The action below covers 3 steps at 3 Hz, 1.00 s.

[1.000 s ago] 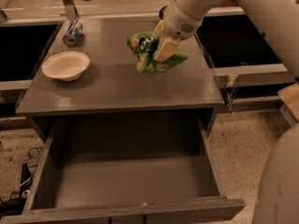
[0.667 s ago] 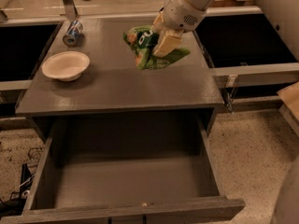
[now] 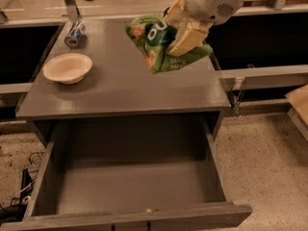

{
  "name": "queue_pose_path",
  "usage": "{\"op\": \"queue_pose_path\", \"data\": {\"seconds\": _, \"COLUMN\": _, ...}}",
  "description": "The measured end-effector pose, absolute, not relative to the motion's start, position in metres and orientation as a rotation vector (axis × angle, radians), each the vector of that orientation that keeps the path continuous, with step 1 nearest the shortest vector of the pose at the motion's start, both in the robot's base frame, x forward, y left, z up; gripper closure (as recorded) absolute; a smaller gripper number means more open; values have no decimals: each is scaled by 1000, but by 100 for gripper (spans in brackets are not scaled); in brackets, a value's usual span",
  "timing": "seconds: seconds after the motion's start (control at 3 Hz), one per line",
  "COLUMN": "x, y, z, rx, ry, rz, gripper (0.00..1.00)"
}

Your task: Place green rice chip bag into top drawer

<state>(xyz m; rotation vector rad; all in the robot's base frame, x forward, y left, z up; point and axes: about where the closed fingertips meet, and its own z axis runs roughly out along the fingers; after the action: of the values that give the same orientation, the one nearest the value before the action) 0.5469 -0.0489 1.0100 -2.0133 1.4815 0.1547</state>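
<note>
The claw (image 3: 182, 27) sits over the back right part of the grey counter (image 3: 120, 88), at the end of a thick white arm that comes in from the upper right. Its pale yellowish fingers (image 3: 188, 36) are closed on the green rice chip bag (image 3: 161, 44), pinching the pouch near its upper right side. The bag hangs tilted, its crinkled lower corner pointing down and to the left, and it appears to be lifted clear of the counter surface rather than resting on it. On the left side of the counter stands a shallow white bowl (image 3: 68, 67), upright. Behind it, near the back left corner, a blue soda can (image 3: 75, 34) lies on its side, well apart from the bag. Below the counter's front edge the top drawer (image 3: 134, 219) is pulled fully out toward the camera, its grey floor and side walls in plain view and its front panel along the bottom of the view. The bag is above the counter, not over the drawer.
</note>
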Motion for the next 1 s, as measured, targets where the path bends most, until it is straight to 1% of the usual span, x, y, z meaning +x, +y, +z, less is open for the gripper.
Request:
{"op": "queue_pose_path", "data": {"seconds": 0.33, "x": 486, "y": -96, "z": 1021, "rx": -1966, "ry": 1436, "rz": 126, "gripper": 100}}
{"op": "queue_pose_path", "data": {"seconds": 0.67, "x": 488, "y": -93, "z": 1023, "rx": -1967, "ry": 1436, "rz": 122, "gripper": 100}}
{"op": "queue_pose_path", "data": {"seconds": 1.0, "x": 498, "y": -80, "z": 1003, "rx": -1958, "ry": 1399, "rz": 147, "gripper": 100}}
